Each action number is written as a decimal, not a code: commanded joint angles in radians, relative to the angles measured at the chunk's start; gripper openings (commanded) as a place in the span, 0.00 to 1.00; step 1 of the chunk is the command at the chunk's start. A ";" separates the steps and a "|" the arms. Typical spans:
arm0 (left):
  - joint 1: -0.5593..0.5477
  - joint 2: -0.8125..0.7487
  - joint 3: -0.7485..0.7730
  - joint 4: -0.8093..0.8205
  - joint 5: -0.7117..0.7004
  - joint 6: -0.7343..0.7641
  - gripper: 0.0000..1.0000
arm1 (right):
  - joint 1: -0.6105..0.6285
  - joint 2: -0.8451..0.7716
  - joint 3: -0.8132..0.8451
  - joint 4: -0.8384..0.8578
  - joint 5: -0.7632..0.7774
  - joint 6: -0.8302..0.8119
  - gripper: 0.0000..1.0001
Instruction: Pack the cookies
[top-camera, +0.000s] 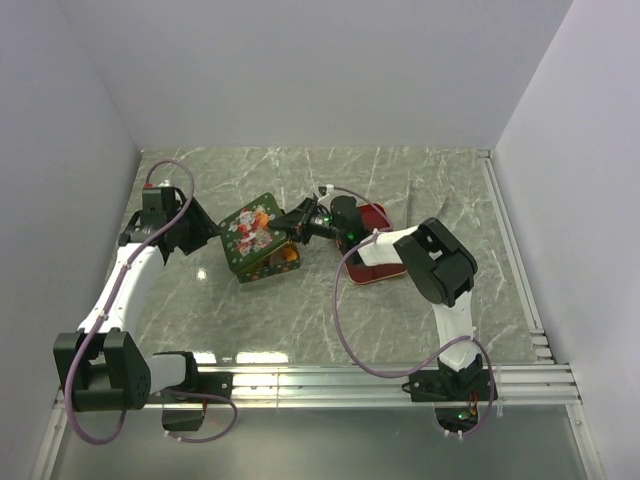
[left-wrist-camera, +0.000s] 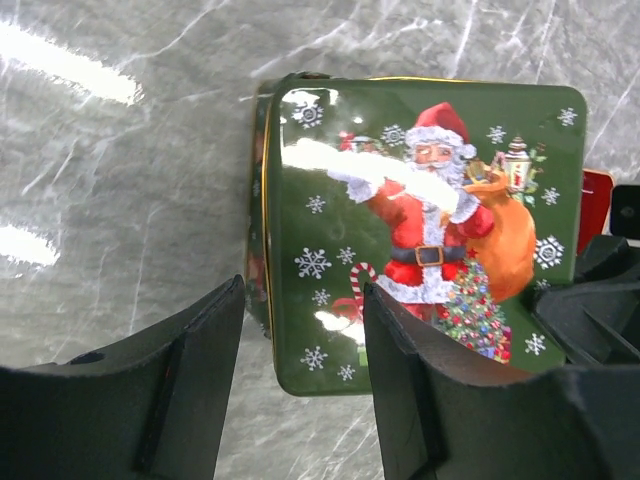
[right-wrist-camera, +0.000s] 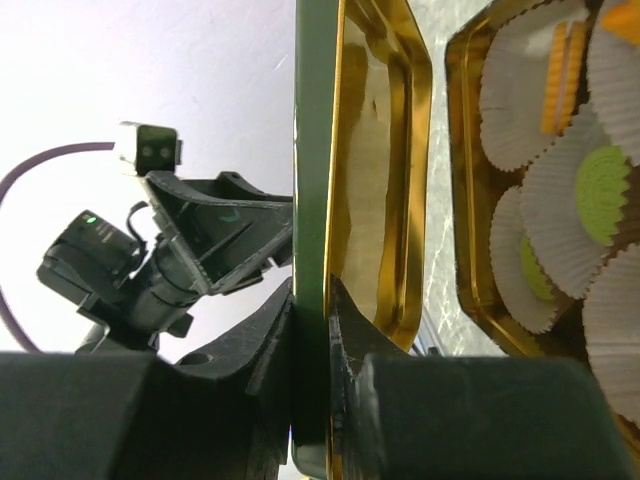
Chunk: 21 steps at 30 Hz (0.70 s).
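Observation:
My right gripper (right-wrist-camera: 312, 330) is shut on the edge of a green tin lid (right-wrist-camera: 312, 160) with a gold inside, holding it tilted over the open tin (right-wrist-camera: 462, 200). The lid's Santa picture faces up in the top view (top-camera: 250, 232) and the left wrist view (left-wrist-camera: 420, 220). In the tin lie cookies in white paper cups: two green ones (right-wrist-camera: 603, 190) (right-wrist-camera: 535, 270) and two orange ones (right-wrist-camera: 560, 65). My left gripper (left-wrist-camera: 300, 370) is open at the lid's near-left corner, which shows between the fingers (left-wrist-camera: 190, 380). In the top view the left gripper (top-camera: 212, 233) is left of the lid and the right gripper (top-camera: 297, 222) is at its right edge.
A red flat piece (top-camera: 378, 252) lies on the marble table under my right forearm and shows at the lid's right edge (left-wrist-camera: 596, 205). The tin's gold inside peeks out below the lid (top-camera: 284, 259). White walls stand around the table; a metal rail (top-camera: 400, 380) runs along the near edge.

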 joint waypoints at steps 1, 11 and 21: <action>0.011 -0.034 -0.019 0.035 -0.009 -0.021 0.56 | 0.011 -0.001 0.015 0.100 0.040 0.017 0.00; 0.012 -0.002 -0.096 0.128 0.017 -0.069 0.55 | 0.010 0.002 -0.022 0.060 0.077 -0.035 0.00; 0.011 0.122 -0.101 0.211 0.053 -0.066 0.53 | 0.010 0.013 -0.038 0.035 0.080 -0.048 0.00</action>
